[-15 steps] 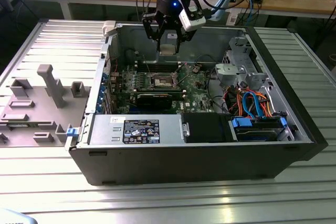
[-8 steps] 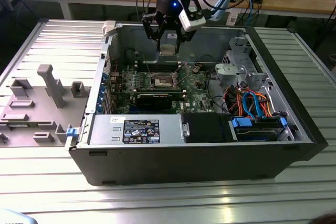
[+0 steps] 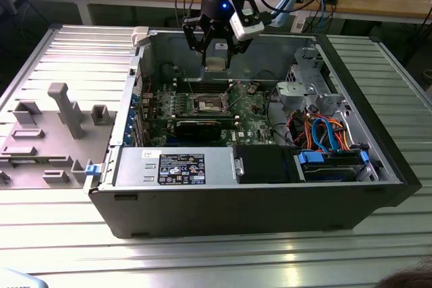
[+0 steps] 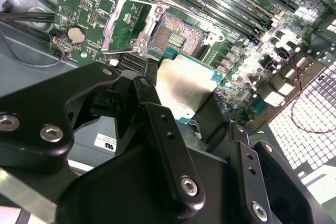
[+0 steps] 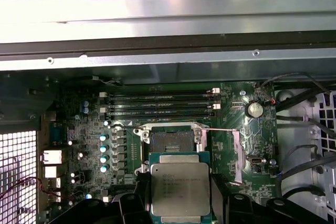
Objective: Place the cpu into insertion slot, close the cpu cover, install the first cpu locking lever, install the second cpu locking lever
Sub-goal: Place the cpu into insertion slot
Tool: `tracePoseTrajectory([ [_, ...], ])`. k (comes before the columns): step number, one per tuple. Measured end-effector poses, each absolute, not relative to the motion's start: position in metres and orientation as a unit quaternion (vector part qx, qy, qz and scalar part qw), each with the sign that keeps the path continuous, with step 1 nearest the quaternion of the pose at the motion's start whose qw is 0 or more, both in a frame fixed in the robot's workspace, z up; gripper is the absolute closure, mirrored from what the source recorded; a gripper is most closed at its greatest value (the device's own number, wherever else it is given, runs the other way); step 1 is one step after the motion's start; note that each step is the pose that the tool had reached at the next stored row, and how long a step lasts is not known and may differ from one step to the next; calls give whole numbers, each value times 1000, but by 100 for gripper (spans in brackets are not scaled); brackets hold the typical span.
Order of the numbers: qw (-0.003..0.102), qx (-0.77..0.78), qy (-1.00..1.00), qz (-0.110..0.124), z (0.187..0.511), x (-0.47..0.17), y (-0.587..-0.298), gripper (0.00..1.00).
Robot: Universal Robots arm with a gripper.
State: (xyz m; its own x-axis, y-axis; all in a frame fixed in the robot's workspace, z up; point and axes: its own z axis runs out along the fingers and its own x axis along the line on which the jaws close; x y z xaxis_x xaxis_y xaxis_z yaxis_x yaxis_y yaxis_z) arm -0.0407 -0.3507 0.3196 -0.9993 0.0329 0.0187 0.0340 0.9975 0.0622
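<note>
My gripper (image 3: pixel 216 50) hangs over the open computer case, shut on the cpu (image 3: pixel 214 64), a flat square chip with a pale metal top. In both wrist views the cpu (image 4: pixel 186 90) (image 5: pixel 180 187) sits between the black fingers (image 4: pixel 157 119), held above the motherboard. The insertion slot (image 3: pixel 208 104) (image 4: pixel 178 35) (image 5: pixel 165 141) lies bare and dark below the chip. The cpu cover (image 4: pixel 122 24) (image 5: pixel 237 153) is swung open beside the slot. A thin locking lever (image 5: pixel 218 129) stands raised next to it.
The case walls (image 3: pixel 138 79) ring the motherboard. A power supply (image 3: pixel 179 166) sits along the front, with a drive cage (image 3: pixel 304 89) and coloured cables (image 3: pixel 324 133) at the exterior view's right. A grey fixture (image 3: pixel 61 109) stands outside at the exterior view's left. Memory slots (image 5: pixel 163 106) run beside the socket.
</note>
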Motion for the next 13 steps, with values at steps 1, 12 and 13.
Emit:
tracePoseTrajectory([
  [1, 9, -18, -999, -31, 320, -41, -351, 45],
  [12, 9, -24, -999, -31, 319, -41, -351, 45],
  [13, 9, -25, -999, -31, 319, -41, -351, 45],
])
